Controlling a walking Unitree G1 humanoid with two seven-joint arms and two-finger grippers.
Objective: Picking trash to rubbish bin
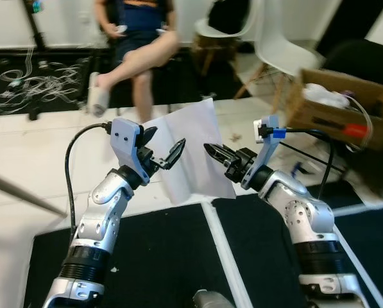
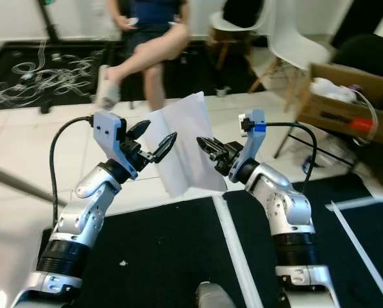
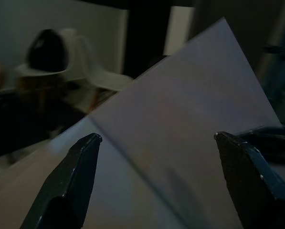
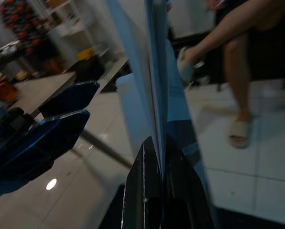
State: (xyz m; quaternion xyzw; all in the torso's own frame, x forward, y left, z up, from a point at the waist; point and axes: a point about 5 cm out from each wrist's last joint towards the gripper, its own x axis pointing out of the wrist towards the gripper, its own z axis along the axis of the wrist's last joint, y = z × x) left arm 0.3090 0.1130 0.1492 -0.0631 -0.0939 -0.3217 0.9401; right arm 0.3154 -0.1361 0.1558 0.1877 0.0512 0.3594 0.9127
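I'm holding the white paper sheet [image 1: 190,151] up mid-air, pinching its edge in the right gripper [image 1: 212,153] while the left gripper [image 1: 167,156] is hovering wide open beside it, so that thin edge-grip risks slipping.

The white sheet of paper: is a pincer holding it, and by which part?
Yes. The right pincer is shut on the sheet of paper at its side edge. The left pincer is open beside it.
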